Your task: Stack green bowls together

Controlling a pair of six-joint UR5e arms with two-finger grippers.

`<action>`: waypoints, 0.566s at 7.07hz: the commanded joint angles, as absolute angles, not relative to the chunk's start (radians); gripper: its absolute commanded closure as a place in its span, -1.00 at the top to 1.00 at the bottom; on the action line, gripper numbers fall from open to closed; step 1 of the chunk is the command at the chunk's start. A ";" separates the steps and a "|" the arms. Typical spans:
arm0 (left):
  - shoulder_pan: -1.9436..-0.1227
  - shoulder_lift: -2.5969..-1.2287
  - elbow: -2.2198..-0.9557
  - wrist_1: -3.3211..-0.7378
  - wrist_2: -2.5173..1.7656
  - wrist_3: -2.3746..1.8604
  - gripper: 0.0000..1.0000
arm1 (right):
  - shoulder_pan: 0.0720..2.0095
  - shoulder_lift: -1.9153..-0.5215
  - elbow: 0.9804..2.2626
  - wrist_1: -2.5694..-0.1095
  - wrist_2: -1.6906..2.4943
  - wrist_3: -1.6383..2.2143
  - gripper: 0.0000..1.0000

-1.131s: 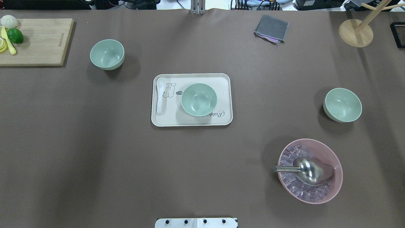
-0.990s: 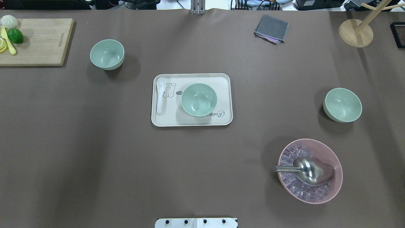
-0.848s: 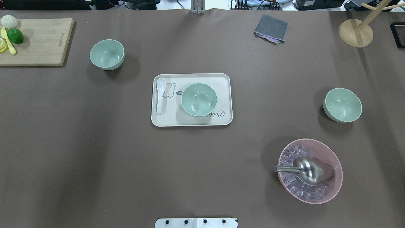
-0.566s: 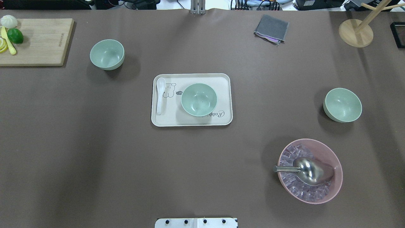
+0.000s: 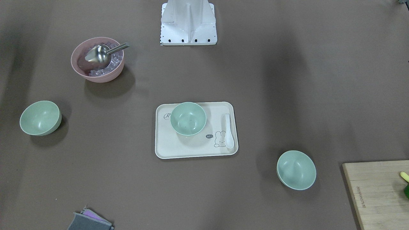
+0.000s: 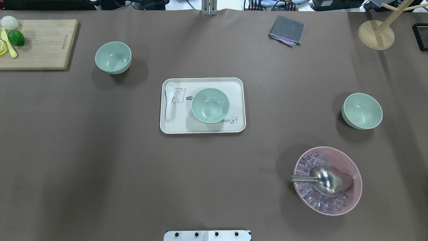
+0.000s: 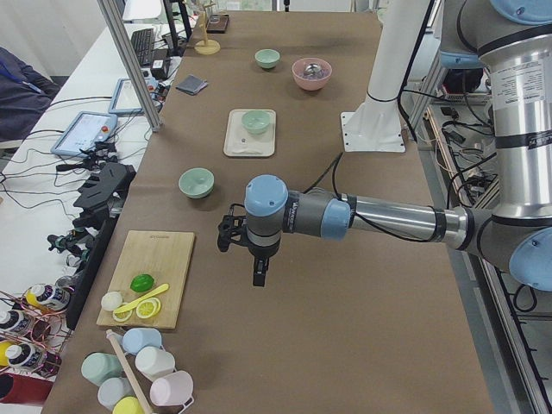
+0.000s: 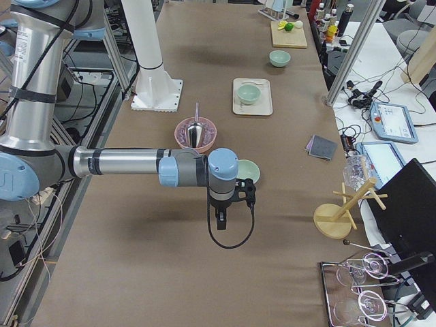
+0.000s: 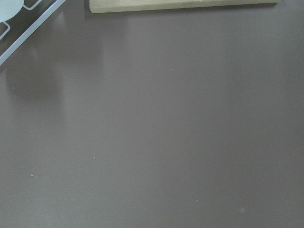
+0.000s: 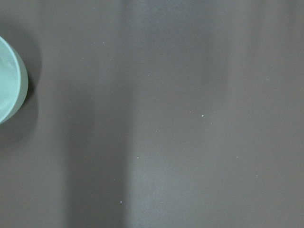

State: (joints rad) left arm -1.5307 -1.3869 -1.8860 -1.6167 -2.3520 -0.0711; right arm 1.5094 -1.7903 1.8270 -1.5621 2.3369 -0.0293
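Three pale green bowls stand apart and upright. One green bowl [image 6: 113, 57] is at the far left, near the cutting board. One green bowl [image 6: 210, 105] sits on the cream tray [image 6: 200, 129] in the middle. One green bowl [image 6: 362, 110] is at the right; its edge shows in the right wrist view [image 10: 9, 80]. My left gripper [image 7: 259, 276] hangs over bare table beyond the table's left end of the overhead view. My right gripper [image 8: 219, 221] hangs beside the right bowl [image 8: 248, 170]. Both show only in the side views, so I cannot tell whether they are open or shut.
A pink bowl [image 6: 347, 160] with ice cubes and a metal scoop [image 6: 326, 180] stands at the near right. A white spoon [image 6: 169, 100] lies on the tray. A wooden cutting board [image 6: 43, 43] with fruit, a grey cloth [image 6: 287, 30] and a wooden stand [image 6: 376, 34] line the far side.
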 commanded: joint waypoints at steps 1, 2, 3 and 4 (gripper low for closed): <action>-1.531 -1.423 -1.893 -1.670 -2.350 -0.067 0.97 | 1.509 -1.784 1.809 -1.554 2.318 -0.029 1.00; -1.531 -1.425 -1.869 -1.812 -2.350 -0.069 0.97 | 1.509 -1.787 1.798 -1.475 2.318 -0.029 1.00; -1.531 -1.417 -1.803 -2.032 -2.350 -0.071 0.98 | 1.509 -1.784 1.751 -1.403 2.321 -0.028 1.00; -1.531 -1.423 -1.728 -2.231 -2.335 -0.074 0.98 | 1.509 -1.784 1.732 -1.302 2.322 -0.026 1.00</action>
State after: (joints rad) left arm -1.5309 -1.4204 -1.8081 -1.9928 -2.3463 -0.0706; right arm 1.5094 -1.7849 1.7636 -1.4120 2.3206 -0.0277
